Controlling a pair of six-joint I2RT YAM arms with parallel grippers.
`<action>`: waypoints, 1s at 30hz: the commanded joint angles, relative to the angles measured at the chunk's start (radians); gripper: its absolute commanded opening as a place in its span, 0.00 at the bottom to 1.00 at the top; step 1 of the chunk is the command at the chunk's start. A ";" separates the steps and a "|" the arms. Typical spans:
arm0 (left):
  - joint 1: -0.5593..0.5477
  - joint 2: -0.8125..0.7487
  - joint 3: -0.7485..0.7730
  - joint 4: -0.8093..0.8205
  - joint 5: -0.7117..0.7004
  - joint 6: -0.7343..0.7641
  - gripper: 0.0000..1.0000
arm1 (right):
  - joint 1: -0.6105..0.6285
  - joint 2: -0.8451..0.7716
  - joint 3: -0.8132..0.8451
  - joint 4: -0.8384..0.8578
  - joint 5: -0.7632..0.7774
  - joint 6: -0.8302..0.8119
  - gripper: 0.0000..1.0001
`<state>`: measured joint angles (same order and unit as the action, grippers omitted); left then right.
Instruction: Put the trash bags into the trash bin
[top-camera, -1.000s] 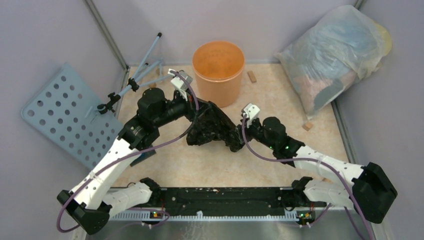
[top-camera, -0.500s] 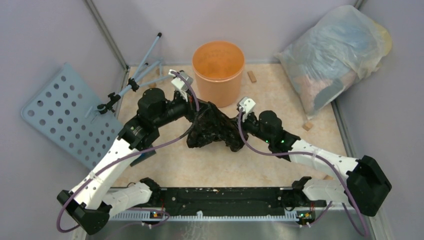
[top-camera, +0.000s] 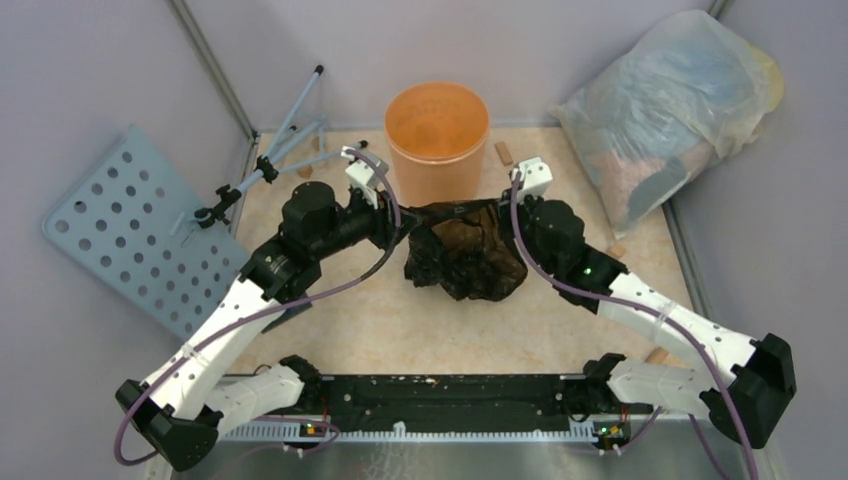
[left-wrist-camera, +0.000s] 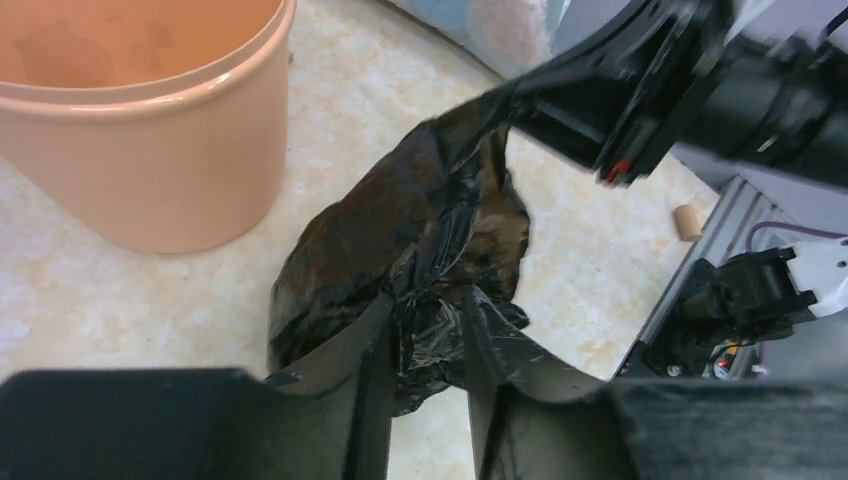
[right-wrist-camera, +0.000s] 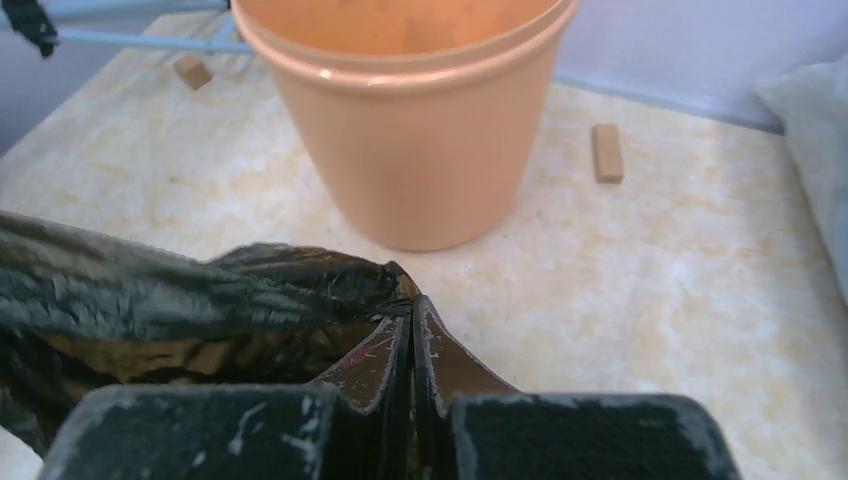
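The trash bag (top-camera: 465, 255), thin, glossy and black, hangs crumpled just in front of the trash bin (top-camera: 437, 150), a round orange bucket. The bag is stretched between my two grippers. My left gripper (top-camera: 405, 225) is at the bag's left end. In the left wrist view its fingertips (left-wrist-camera: 428, 295) stand a little apart, with a bunched fold of the bag (left-wrist-camera: 400, 220) lying loosely between them. My right gripper (right-wrist-camera: 412, 300) is shut on the bag's upper right edge (right-wrist-camera: 150, 290), with the bin (right-wrist-camera: 410, 130) straight ahead of it.
A big translucent stuffed bag (top-camera: 665, 110) fills the back right corner. A perforated blue-grey panel (top-camera: 125, 225) and thin rods (top-camera: 280, 150) lean at the left. Small wooden blocks (top-camera: 503, 152) (top-camera: 615, 252) lie on the floor. The right arm (left-wrist-camera: 700, 80) reaches across the left wrist view.
My right gripper closed on the bag's right edge and swung back towards the bin, pulling the bag rightward and spreading it. My left gripper's jaws have parted slightly.
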<state>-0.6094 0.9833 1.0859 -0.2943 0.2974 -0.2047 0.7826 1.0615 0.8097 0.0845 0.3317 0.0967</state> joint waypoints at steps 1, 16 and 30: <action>0.001 -0.029 -0.019 0.056 -0.021 -0.009 0.47 | 0.004 -0.020 0.158 -0.187 0.130 0.064 0.00; 0.001 -0.381 -0.403 0.167 -0.076 -0.270 0.99 | 0.005 0.138 0.467 -0.467 0.162 0.239 0.00; 0.002 -0.310 -0.746 0.533 0.039 -0.178 0.50 | 0.006 0.096 0.469 -0.458 0.112 0.267 0.00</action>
<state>-0.6094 0.6353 0.3866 0.0162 0.2806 -0.4408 0.7826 1.2148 1.2453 -0.3912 0.4503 0.3573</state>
